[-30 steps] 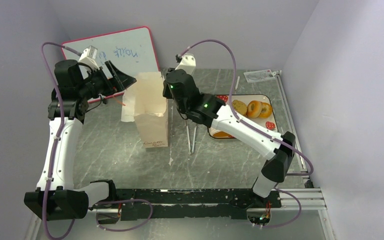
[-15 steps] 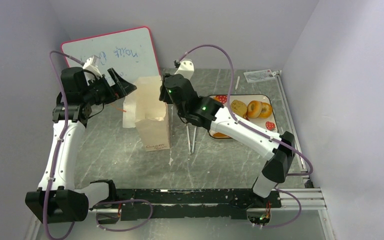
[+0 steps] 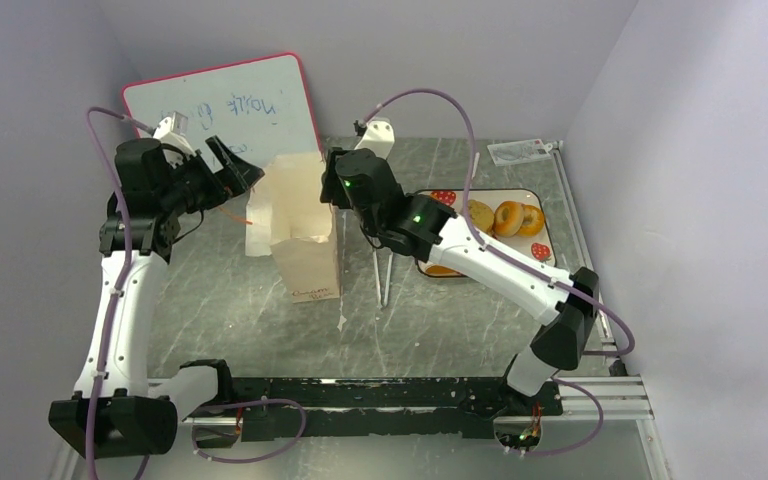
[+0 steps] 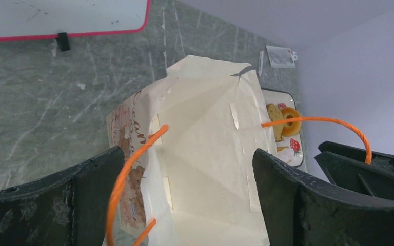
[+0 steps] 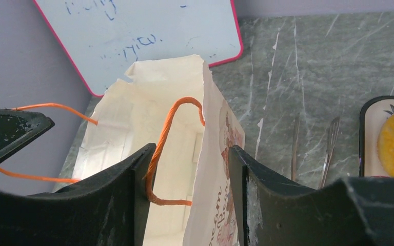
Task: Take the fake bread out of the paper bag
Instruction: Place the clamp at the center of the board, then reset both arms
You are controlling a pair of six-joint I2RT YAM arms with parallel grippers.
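Worryingly, the right gripper (image 5: 191, 148), jaws apart, straddles the upright paper bag's (image 3: 305, 230) rim and orange handle (image 5: 169, 133), so lifting could snag and topple it, the wide-open left gripper (image 4: 187, 154) bracing nothing; fake bread (image 3: 508, 216) sits on the tray (image 3: 490, 192).

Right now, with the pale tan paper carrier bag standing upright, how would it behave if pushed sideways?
Probably light and tippy: the pale tan paper carrier bag stands tall on a narrow base. Its thin walls look creased and bowed, so they would likely buckle rather than resist. The thin orange cord handles curl loosely, so they seem floppy.
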